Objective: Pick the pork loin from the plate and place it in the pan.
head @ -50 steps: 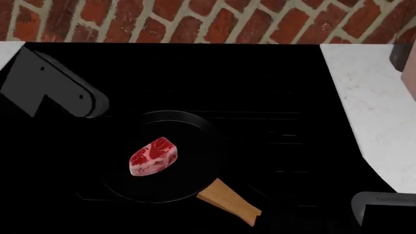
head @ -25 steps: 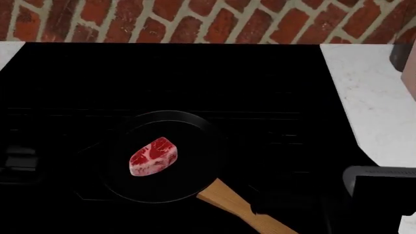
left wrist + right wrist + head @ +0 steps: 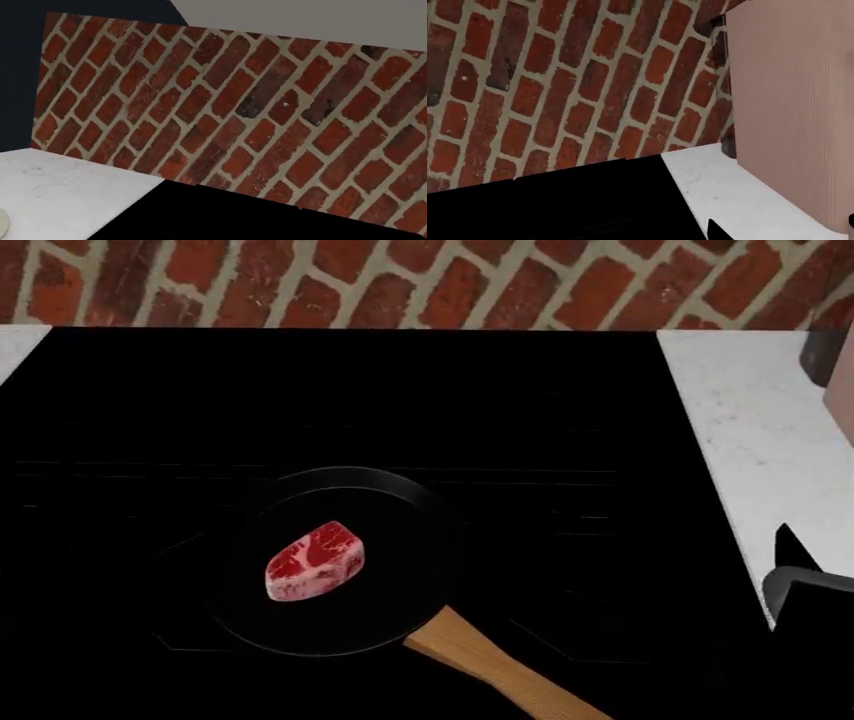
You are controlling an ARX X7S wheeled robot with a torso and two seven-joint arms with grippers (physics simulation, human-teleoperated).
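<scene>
Nearest you, the pan's wooden handle (image 3: 514, 672) points back toward the robot. The pork loin (image 3: 315, 560) lies flat inside the pan (image 3: 400, 502), so the placing looks done. The right gripper's fingertips show, apart, low in its wrist view; the left gripper doesn't show, so I cannot tell its opening; a dark piece of the right arm (image 3: 811, 605) sits low at the edge. Beyond, the black cooktop (image 3: 400, 390) meets white counter (image 3: 761, 440) and brick wall (image 3: 400, 280); a plate (image 3: 2, 222) edge shows in the left wrist view.

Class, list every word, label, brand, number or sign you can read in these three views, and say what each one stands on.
None: no readable text appears in any view. The pork loin, the pan with its wooden handle, the black cooktop, the white counter, the brick wall and the pink panel are all unmarked.
</scene>
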